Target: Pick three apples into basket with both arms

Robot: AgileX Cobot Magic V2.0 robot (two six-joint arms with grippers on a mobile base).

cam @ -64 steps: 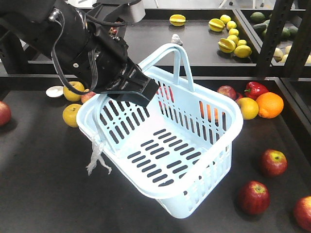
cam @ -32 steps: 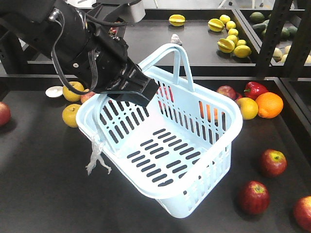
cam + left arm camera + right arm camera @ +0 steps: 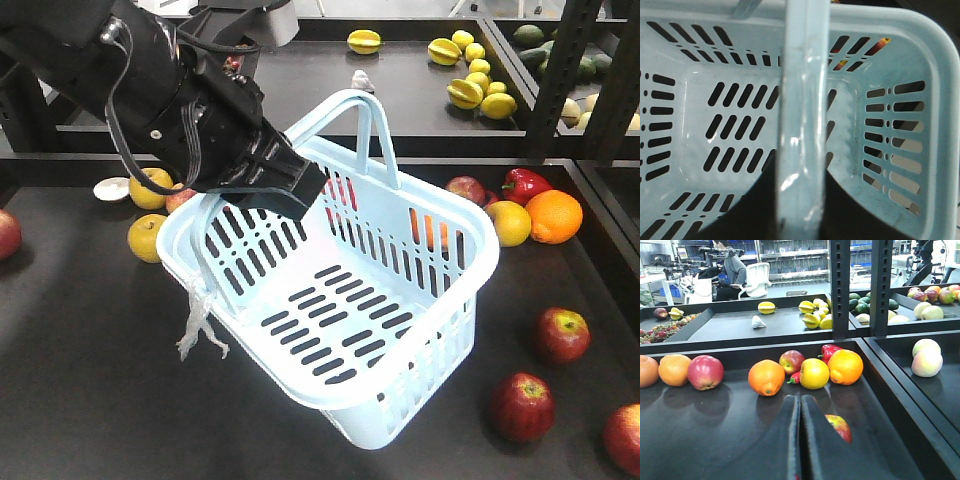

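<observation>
Left end effector (image 3: 285,192) is clenched on one of the basket's (image 3: 440,385) two hoop handles, basket tilted. Right end effector (image 3: 800,402) is pressed shut, holding nothing. Three apples (image 3: 522,406) lie on the bench (image 3: 90,400) – beside the basket.

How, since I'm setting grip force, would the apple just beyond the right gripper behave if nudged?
The apple looks round on a flat tray, so it would probably roll. Its smooth skin may slip between the right gripper's narrow fingers. It seems solid, probably rigid.
</observation>
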